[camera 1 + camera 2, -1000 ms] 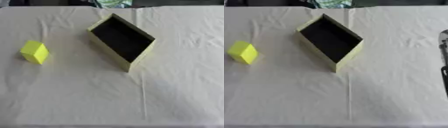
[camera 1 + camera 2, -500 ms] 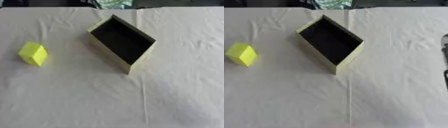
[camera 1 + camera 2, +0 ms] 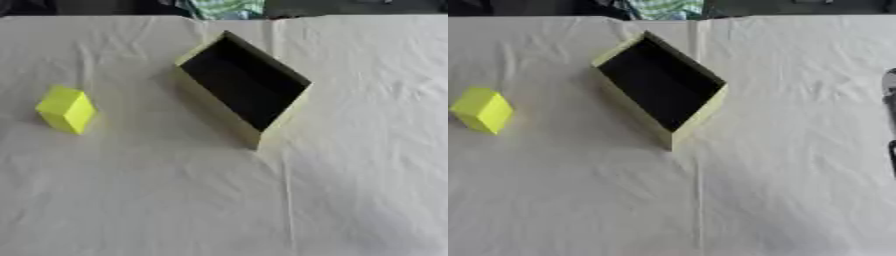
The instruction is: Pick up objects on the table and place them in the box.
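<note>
The small bright-yellow block is sitting near the left edge of the white-clothed table, resting free on the cloth with nothing touching it. It is lying well apart from the open pale-yellow cardboard box with a dark inside, which is standing nearer the far edge, about midway across, turned cornerwise so that its long axis is running from the far left toward the near right. The box's near corner is pointing toward the table's near edge, and its long left wall is facing the block.

The only part of the robot showing is a dark sliver at the right edge of the right eye view — probably the right hand or its arm, though too little is showing to tell how its fingers are set or whether it is holding anything. The left hand is showing in neither view.

The relation that matters is this: the block is lying on the far side of the box from that dark sliver, so the right hand would be reaching across the whole table. The left side is judged the nearer approach, with the carry then running rightward and toward the far edge — over the box's long left wall.
</note>
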### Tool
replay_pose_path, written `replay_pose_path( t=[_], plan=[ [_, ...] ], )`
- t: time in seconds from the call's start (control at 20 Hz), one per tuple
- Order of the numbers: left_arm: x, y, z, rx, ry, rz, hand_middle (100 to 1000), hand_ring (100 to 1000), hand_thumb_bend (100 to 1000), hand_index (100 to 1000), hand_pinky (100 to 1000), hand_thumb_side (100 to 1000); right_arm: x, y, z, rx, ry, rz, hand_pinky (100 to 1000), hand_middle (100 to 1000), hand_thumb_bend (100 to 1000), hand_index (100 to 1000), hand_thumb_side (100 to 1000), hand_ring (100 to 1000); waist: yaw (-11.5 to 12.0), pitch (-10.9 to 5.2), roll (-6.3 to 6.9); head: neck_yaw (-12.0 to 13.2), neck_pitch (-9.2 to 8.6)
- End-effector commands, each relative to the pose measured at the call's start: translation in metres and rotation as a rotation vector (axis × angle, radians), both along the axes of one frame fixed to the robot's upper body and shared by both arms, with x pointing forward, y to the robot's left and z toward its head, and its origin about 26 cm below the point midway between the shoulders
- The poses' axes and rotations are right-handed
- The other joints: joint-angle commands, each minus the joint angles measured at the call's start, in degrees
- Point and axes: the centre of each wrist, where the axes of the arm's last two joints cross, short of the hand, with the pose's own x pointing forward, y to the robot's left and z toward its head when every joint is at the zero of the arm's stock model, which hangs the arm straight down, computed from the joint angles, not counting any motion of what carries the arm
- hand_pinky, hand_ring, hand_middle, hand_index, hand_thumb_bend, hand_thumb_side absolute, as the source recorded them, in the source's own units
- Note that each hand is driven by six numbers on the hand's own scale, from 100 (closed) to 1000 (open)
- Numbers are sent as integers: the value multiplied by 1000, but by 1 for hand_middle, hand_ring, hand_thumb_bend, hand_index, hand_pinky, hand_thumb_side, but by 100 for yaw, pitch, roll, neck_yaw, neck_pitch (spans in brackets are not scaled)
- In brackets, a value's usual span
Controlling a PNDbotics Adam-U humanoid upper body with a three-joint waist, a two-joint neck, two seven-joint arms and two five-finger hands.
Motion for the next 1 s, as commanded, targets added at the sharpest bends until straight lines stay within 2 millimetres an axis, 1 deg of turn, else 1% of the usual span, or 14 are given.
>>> replay_pose_path(
  t=[0.05, 0.2, 0.4, 0.5, 0.6, 0.65, 0.7, 0.75, 0.85, 1.0],
  plan=[
    [-1, 10, 13, 114, 91, 45, 881, 947, 608, 919, 958, 788, -5, 0, 11, -33, -35, -3, 745, 547, 100, 824, 713, 757, -6, -34, 8, 16, -89],
    [3, 7, 11, 133, 156, 32, 888, 949, 610, 926, 962, 774, -4, 0, 11, -32, -32, 0, 745, 546, 100, 824, 713, 757, -10, -41, 10, 29, -114],
    [11, 4, 2, 132, 242, 22, 898, 952, 601, 952, 962, 740, -4, 1, 10, -29, -30, 4, 746, 546, 100, 824, 713, 755, -25, -53, 9, 35, -146],
    [15, 1, -2, 120, 280, 7, 894, 950, 577, 978, 962, 707, -4, 1, 10, -28, -29, 7, 746, 546, 100, 824, 713, 754, -29, -59, 8, 44, -154],
    [19, -1, -7, 112, 326, -10, 897, 951, 580, 986, 963, 691, -4, 2, 10, -26, -29, 10, 746, 546, 100, 824, 713, 753, -38, -61, 9, 54, -172],
    [19, -1, -8, 114, 348, -13, 911, 958, 591, 991, 967, 666, -4, 2, 10, -26, -29, 10, 746, 545, 100, 824, 713, 752, -42, -61, 11, 53, -178],
    [20, -1, -8, 120, 366, -14, 915, 959, 599, 990, 967, 661, -4, 2, 10, -26, -28, 10, 746, 545, 100, 824, 713, 752, -44, -60, 12, 51, -182],
    [20, -1, -8, 126, 378, -13, 934, 965, 634, 991, 972, 653, -4, 2, 10, -26, -26, 10, 746, 545, 100, 824, 713, 751, -45, -59, 16, 50, -185],
    [21, -3, -8, 140, 397, -9, 948, 970, 657, 993, 975, 651, -4, 2, 9, -24, -25, 12, 746, 544, 100, 824, 713, 750, -48, -55, 26, 54, -194],
    [23, -8, -9, 163, 418, -10, 962, 973, 667, 998, 977, 647, -4, 3, 9, -22, -21, 16, 746, 541, 100, 823, 713, 748, -59, -45, 34, 65, -208]
  ],
)
